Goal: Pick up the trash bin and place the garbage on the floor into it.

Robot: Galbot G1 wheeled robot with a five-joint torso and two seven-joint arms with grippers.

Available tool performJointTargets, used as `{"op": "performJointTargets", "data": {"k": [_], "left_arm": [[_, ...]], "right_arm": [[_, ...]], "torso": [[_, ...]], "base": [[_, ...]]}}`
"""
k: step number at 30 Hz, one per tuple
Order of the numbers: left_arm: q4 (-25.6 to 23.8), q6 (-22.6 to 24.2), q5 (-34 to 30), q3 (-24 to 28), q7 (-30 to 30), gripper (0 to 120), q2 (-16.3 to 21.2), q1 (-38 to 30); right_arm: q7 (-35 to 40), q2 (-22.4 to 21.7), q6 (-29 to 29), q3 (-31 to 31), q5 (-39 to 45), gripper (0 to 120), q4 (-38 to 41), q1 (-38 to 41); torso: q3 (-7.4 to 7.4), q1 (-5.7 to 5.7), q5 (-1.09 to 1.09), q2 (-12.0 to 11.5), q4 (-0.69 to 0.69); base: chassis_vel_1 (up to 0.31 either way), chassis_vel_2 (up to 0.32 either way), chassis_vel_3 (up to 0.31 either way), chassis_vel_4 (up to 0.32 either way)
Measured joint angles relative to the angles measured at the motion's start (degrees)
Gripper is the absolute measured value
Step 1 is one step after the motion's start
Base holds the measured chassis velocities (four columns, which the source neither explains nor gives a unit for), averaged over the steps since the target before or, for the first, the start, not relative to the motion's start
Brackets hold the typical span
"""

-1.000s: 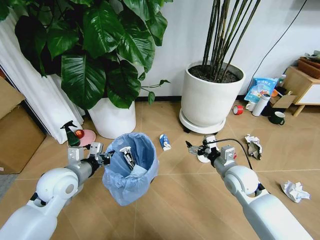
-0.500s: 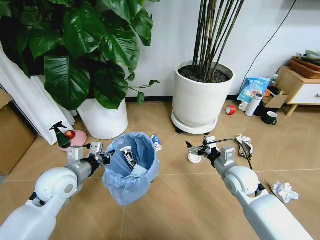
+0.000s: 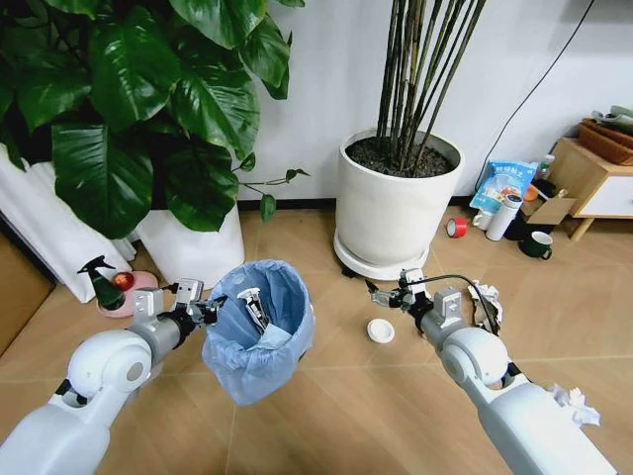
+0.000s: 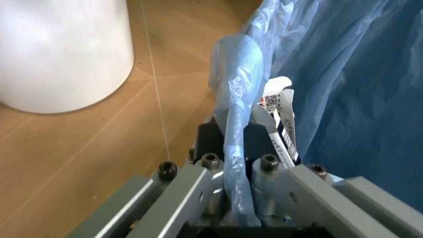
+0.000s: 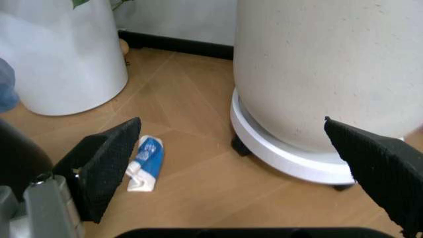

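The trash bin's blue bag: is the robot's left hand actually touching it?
Touching. The left wrist view shows the left gripper fingers clamped on the bag-covered rim of the trash bin.

Paper wad [image 3: 573,404] partly hidden behind right arm

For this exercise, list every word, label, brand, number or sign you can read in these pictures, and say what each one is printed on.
No text can be read for certain.
White label strip inside the trash bin, beside the left end effector: barcode and small print, too small to read.
Blue-white carton on the floor: printing blurred.
Blue snack bag by the wall: printing too small to read.
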Motion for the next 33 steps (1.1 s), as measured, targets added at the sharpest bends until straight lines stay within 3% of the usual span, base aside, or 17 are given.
{"op": "performJointTargets", "data": {"k": [20,24,28,31,33], "left_arm": [[0.6,0.0,0.4,-0.9,-1.7,0,-1.9,0.4],[0.8,0.0,0.7,-2.5,-1.9,0,-2.4,1.5],[0.5,0.0,0.8,-4.6,-2.1,0,-2.4,2.2],[0.5,0.0,0.8,-5.8,-1.7,0,-2.2,2.4],[0.5,0.0,0.7,-7.5,-1.0,0,-1.9,2.8]], "right_arm": [[-3.9,-1.3,2.3,-3.2,-2.3,100,-1.3,-0.2],[-4.6,-1.1,3.1,-6.7,-2.4,100,-4.5,1.1],[-4.6,1.3,2.7,-13.8,-0.8,100,-12.5,5.9],[-4.8,3.7,2.9,-17.4,-0.6,100,-17.6,8.5],[-4.8,7.8,3.4,-20.6,-0.7,100,-22.8,11.4]], "torso": [[0.00,0.01,0.00,0.0,0.00],[-0.03,-0.02,-0.02,0.0,-0.02],[-0.02,-0.02,-0.01,0.0,0.02],[-0.01,-0.01,-0.02,0.0,0.00],[0.00,-0.01,-0.01,0.0,0.00]], "base": [[-0.129,0.103,0.129,-0.111],[0.054,-0.026,-0.059,0.019],[0.008,-0.014,-0.016,0.004],[0.000,0.000,0.000,0.000],[0.000,0.000,0.000,0.000]]}}
